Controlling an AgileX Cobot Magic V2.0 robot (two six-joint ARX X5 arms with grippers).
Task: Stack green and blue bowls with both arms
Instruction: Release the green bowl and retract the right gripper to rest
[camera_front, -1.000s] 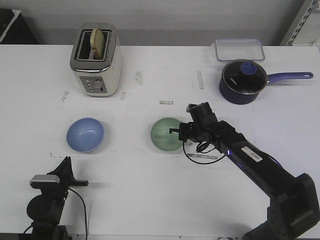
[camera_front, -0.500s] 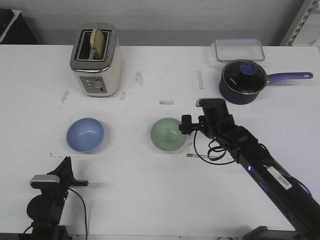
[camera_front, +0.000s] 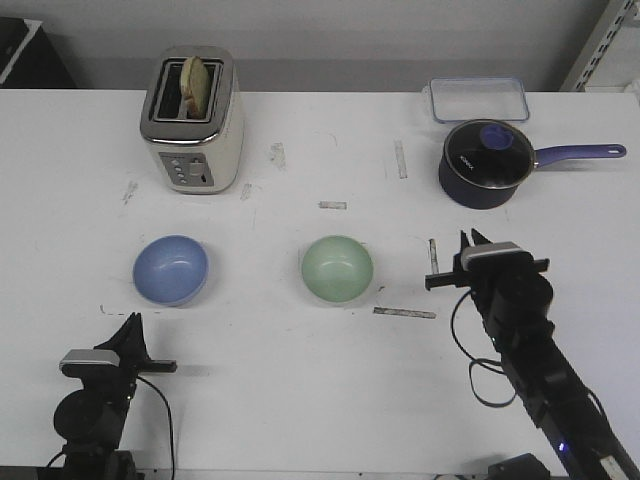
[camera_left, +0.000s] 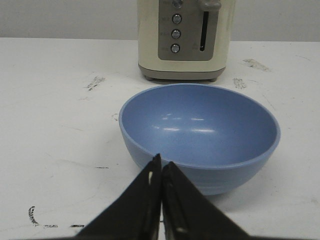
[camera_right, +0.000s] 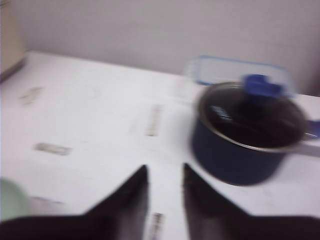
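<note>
I note green bowl (camera_front: 337, 268) and blue bowl (camera_front: 171, 269) apart on table (camera_front: 300, 380). Left end effector (camera_left: 161, 172) clenched, empty. Right end effector (camera_right: 165, 186) slightly parted, empty.

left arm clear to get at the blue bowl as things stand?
Probably yes. The left pincer sits shut just in front of the blue bowl, nothing between them. The toaster stands behind the bowl, apart from it. The pincer must open first.
</note>
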